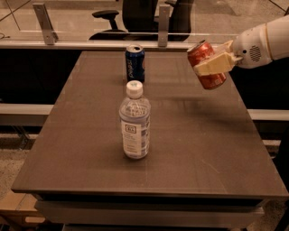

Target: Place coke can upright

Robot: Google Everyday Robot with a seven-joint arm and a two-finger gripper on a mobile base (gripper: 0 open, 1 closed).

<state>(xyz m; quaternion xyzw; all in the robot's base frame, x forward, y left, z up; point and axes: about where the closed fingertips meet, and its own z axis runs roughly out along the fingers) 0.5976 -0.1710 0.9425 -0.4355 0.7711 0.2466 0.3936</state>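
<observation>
The coke can [206, 64] is red with a silver top, held in the air above the table's far right part, tilted a little with its top leaning left. My gripper [213, 64] comes in from the right on a white arm and is shut on the coke can, its cream-coloured finger [216, 64] lying across the can's front. The can hangs well above the dark table top [189, 135].
A clear water bottle [134, 121] with a white cap stands upright mid-table. A dark blue soda can [135, 62] stands upright at the far centre. Behind the table are a rail with metal brackets [44, 16] and an office chair [135, 13].
</observation>
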